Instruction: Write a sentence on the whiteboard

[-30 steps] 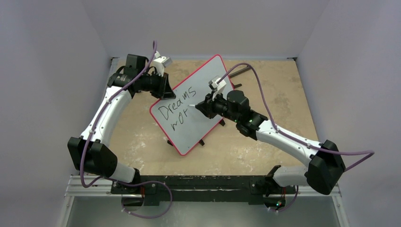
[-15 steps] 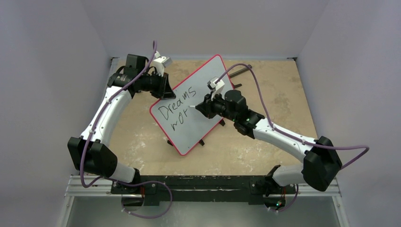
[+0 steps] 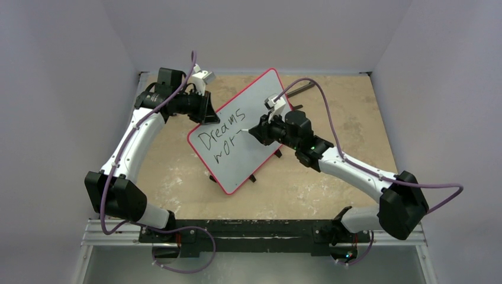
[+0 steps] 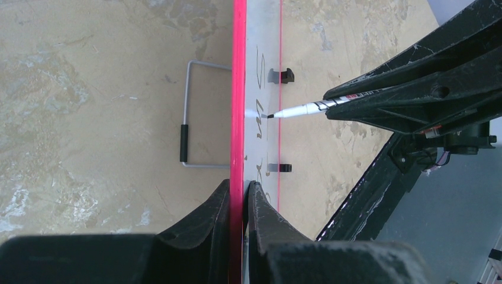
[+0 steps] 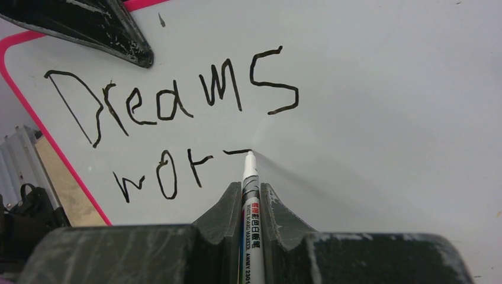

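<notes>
The whiteboard (image 3: 254, 106), white with a red rim, stands tilted in the middle of the table. My left gripper (image 4: 238, 184) is shut on its red edge (image 4: 238, 89) at the far left corner. On the board the sentence (image 5: 171, 103) reads "Dreams" with "wor" and a short horizontal stroke (image 5: 237, 152) under it. My right gripper (image 5: 250, 188) is shut on a white marker (image 5: 249, 195), whose tip touches the board at the right end of that stroke. From above, the right gripper (image 3: 253, 130) sits over the board's middle.
A wire stand with a black sleeve (image 4: 184, 142) sticks out behind the board. Black clips (image 4: 281, 76) sit on the board's lower edge. A dark rod (image 3: 299, 90) lies on the tan tabletop (image 3: 331, 183) behind the board. Grey walls close three sides.
The right gripper moved the marker to the right across the board. A short horizontal stroke now follows "wor". The left gripper and the board stayed still.
</notes>
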Available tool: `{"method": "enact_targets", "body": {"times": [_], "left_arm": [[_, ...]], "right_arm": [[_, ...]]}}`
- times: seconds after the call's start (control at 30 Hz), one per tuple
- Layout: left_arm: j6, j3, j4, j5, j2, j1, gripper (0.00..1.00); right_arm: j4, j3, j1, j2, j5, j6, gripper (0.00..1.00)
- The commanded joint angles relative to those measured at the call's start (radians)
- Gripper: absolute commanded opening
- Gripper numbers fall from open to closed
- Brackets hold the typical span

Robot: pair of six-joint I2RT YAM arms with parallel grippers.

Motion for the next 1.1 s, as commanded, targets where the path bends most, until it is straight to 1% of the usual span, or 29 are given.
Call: {"method": "enact_targets", "body": {"times": [0.0,0.43,0.73,1.07], "left_arm": [[0.029,0.011,0.045,-0.027,-0.016,0.003,0.0],[0.029,0.011,0.045,-0.027,-0.018,0.003,0.0],[0.029,0.011,0.045,-0.028,-0.019,0.003,0.0],[0.029,0.011,0.045,-0.027,-0.022,0.003,0.0]], "right_arm": [[0.01,-0.009,-0.015,-0.028,0.03,0.005,0.0],[0.004,0.021,-0.016,-0.069,-0.053,0.019,0.0],[0.035,0.074,-0.016,-0.011,-0.065,0.053,0.0],[0.051,0.087,-0.016,0.028,-0.066,0.073,0.0]]}}
